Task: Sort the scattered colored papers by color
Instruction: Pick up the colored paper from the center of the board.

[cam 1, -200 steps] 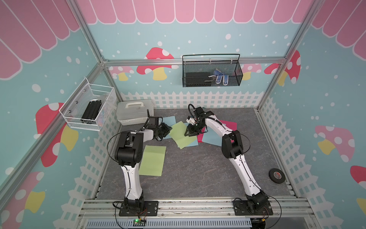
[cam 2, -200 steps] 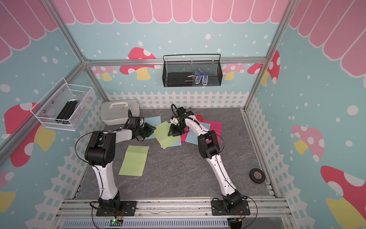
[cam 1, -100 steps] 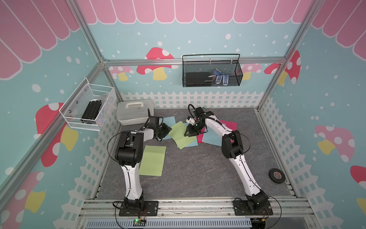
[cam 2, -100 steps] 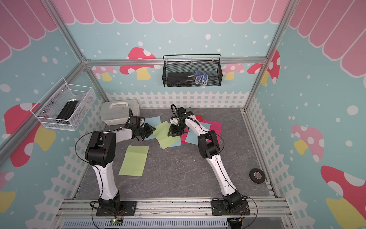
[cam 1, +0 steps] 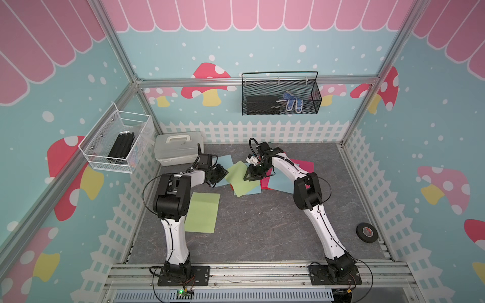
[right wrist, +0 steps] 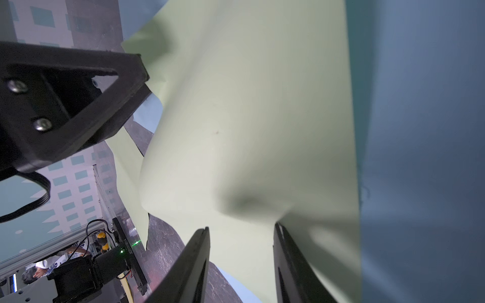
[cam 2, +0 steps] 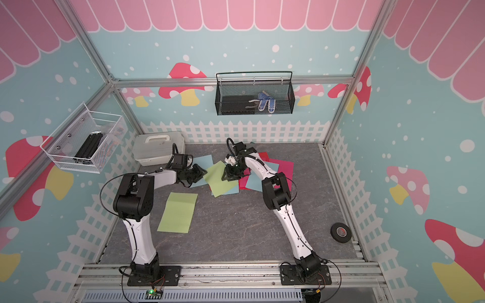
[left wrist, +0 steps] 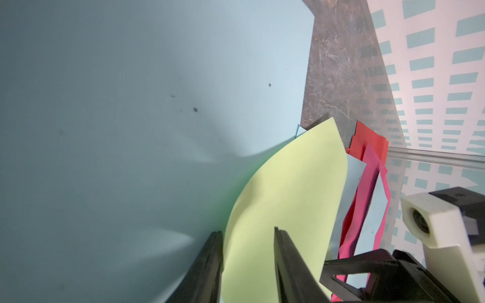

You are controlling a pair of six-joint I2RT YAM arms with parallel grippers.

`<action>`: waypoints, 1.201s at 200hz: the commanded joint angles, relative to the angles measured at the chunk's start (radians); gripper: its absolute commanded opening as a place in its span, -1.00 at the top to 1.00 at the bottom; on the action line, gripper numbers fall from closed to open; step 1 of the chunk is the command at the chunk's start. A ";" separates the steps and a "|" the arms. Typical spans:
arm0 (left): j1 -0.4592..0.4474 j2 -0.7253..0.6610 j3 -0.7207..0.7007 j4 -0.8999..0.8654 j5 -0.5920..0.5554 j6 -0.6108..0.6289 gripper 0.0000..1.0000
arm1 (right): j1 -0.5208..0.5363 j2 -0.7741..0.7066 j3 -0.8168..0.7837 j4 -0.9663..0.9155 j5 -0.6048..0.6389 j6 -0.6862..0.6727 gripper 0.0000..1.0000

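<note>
Mid-frame in a top view, the right arm (cam 1: 287, 168) lies across the blue sheet (cam 1: 279, 185) and the magenta sheet (cam 1: 304, 165), so only parts of them show. A reddish sheet (cam 1: 264, 181) peeks from under the green sheet (cam 1: 242, 181), and we cannot tell red from magenta there. The left hand (cam 1: 221, 174) covers its own fingertips. At lower left the left arm (cam 1: 172, 194) hides an edge of the lone green sheet (cam 1: 203, 212). In the left wrist view a second blue sheet (left wrist: 131, 118) is blurred and cut off.
</note>
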 commanded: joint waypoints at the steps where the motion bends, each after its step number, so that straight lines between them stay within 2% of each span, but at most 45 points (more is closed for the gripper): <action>1: -0.001 -0.036 0.001 -0.043 -0.071 0.035 0.24 | 0.002 0.037 -0.023 -0.012 0.000 -0.019 0.15; 33: 0.000 -0.002 0.034 -0.046 -0.004 0.027 0.28 | 0.002 0.039 -0.024 -0.011 -0.001 -0.018 0.15; 88: -0.002 -0.030 -0.042 0.080 0.059 -0.034 0.32 | 0.002 0.040 -0.024 -0.011 -0.004 -0.016 0.15; 125: 0.000 -0.049 -0.058 0.035 -0.019 -0.006 0.32 | 0.002 0.035 -0.029 -0.012 -0.008 -0.020 0.15; 164: 0.000 -0.044 -0.040 0.023 0.010 0.003 0.32 | 0.002 0.037 -0.029 -0.009 -0.009 -0.021 0.15; 240: 0.024 -0.111 -0.122 0.192 0.032 -0.078 0.32 | 0.002 0.036 -0.031 -0.009 -0.010 -0.021 0.15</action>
